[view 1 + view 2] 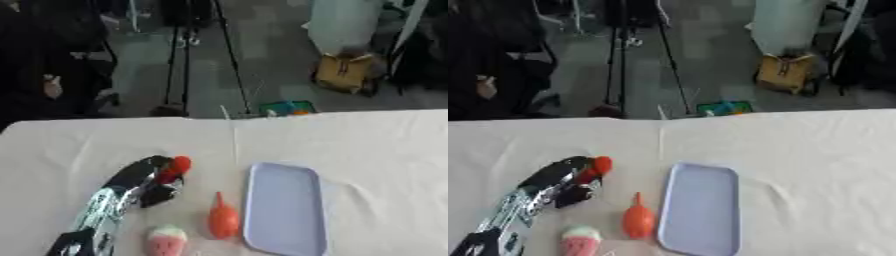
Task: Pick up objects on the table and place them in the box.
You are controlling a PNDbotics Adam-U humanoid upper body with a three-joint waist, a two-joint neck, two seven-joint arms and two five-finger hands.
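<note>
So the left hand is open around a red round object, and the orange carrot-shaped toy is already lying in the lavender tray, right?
Not quite. The left hand is open around the red round object, but the orange carrot-shaped toy lies on the white tablecloth beside the lavender tray, at its left edge, not in it. The left eye view shows this.

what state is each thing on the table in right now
left hand: over the table, fingers open around a red object
red object: on the table, between the left hand's open fingers
orange object: lying on the table, beside the tray
pink and white object: on the table, untouched
lavender tray: flat, nothing in it
</note>
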